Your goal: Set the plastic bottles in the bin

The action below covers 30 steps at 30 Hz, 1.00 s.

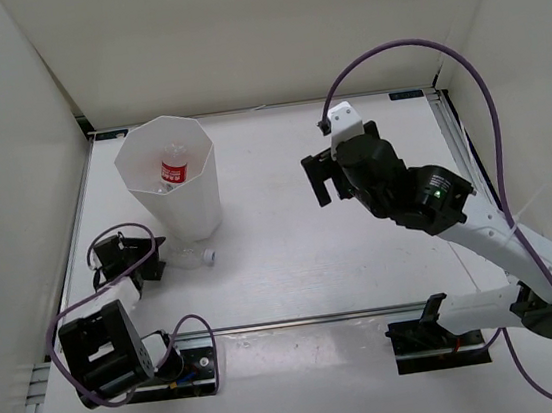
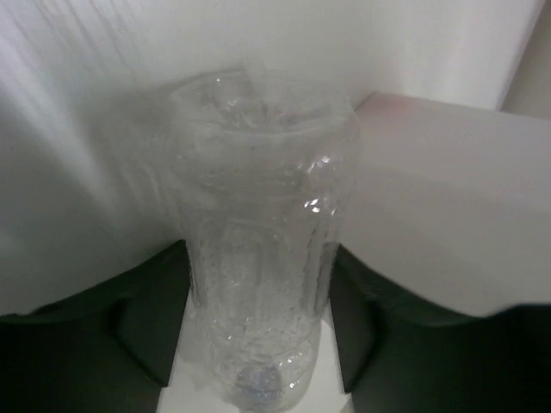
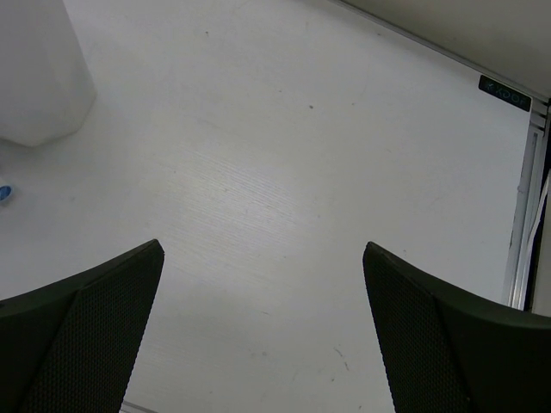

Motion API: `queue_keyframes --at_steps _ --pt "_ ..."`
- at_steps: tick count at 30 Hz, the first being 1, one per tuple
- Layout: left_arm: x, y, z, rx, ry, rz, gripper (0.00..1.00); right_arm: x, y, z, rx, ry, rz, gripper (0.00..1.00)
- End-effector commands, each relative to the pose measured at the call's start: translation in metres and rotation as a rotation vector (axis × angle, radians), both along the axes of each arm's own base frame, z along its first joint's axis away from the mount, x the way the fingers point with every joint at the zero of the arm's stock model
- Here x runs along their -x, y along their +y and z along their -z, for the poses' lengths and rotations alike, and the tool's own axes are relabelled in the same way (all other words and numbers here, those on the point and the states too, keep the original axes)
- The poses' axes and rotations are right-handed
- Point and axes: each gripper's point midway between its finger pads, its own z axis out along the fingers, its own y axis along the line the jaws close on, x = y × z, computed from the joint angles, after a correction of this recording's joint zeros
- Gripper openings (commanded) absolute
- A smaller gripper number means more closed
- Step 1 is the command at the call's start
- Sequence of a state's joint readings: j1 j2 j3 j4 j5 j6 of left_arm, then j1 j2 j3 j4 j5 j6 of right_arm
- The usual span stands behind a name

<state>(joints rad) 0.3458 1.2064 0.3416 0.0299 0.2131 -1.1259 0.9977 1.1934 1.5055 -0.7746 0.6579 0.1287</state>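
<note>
Left fingers (image 2: 138, 344) pinch a clear bottle (image 2: 258, 258) beside the bin (image 1: 187, 203) — right fingers (image 3: 77, 344) spread.

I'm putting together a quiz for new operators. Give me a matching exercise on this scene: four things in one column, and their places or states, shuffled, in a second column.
Things
1. red-labelled plastic bottle
2. clear plastic bottle
3. right gripper
4. tall white faceted bin

Places or states
A. between the fingers of the left gripper, beside the bin's base
B. inside the bin
C. open, holding nothing, over the table
D. standing upright on the table's left side

Pairs: 1-B, 2-A, 3-C, 4-D
</note>
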Motion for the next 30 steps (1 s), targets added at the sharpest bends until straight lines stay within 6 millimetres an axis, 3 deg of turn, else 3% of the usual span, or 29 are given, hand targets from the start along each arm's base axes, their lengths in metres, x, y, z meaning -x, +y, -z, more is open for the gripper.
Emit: queue_keyframes --at_steps 1,3,6,10,13,14,16,17,18,20,21,23,24,28,30 --pt "0.05 -0.024 0.048 0.067 0.219 0.085 0.61 0.003 -0.017 -0.003 -0.015 -0.021 0.055 1.0" --pt "0.052 -0.024 0.047 0.057 0.244 0.111 0.5 0.004 -0.021 -0.001 -0.018 -0.02 0.07 1.0" --pt "0.056 -0.013 0.046 0.015 0.29 0.111 0.5 0.005 -0.022 0.001 -0.025 -0.016 0.073 1.0" --pt "0.055 0.001 0.024 -0.053 0.272 0.07 0.43 0.006 -0.024 0.002 -0.034 -0.015 0.077 1.0" --pt "0.053 -0.005 -0.01 -0.058 0.163 0.074 0.4 0.007 -0.023 0.002 -0.037 -0.011 0.069 1.0" --pt "0.048 -0.005 -0.034 -0.086 0.075 0.077 0.4 0.006 -0.019 0.006 -0.029 0.0 0.06 1.0" --pt "0.064 -0.005 -0.056 -0.129 0.101 0.086 0.39 0.005 -0.016 0.004 -0.03 0.0 0.06 1.0" --pt "0.069 -0.003 -0.072 -0.194 0.086 0.082 0.39 0.003 -0.014 0.004 -0.028 0.001 0.06 1.0" --pt "0.065 -0.003 -0.105 -0.23 0.036 0.082 0.37 0.002 -0.011 0.008 -0.016 0.008 0.06 1.0" --pt "0.07 -0.007 -0.137 -0.273 -0.013 0.105 0.37 0.001 -0.005 0.004 -0.035 0.015 0.048 1.0" --pt "0.063 -0.001 -0.183 -0.335 -0.118 0.084 0.37 0.0 -0.003 0.007 -0.037 0.024 0.054 1.0" --pt "0.058 -0.001 -0.234 -0.43 -0.23 0.1 0.37 0.0 0.002 0.007 -0.053 0.034 0.046 1.0" --pt "0.053 0.007 -0.28 -0.496 -0.311 0.067 0.37 0.0 0.003 0.003 -0.073 0.034 0.052 1.0" --pt "0.026 0.024 -0.395 -0.697 -0.512 0.032 0.37 0.0 0.006 0.014 -0.078 0.06 0.068 1.0" --pt "0.008 0.025 -0.423 -0.778 -0.558 0.05 0.37 0.002 0.007 0.02 -0.078 0.076 0.063 1.0"
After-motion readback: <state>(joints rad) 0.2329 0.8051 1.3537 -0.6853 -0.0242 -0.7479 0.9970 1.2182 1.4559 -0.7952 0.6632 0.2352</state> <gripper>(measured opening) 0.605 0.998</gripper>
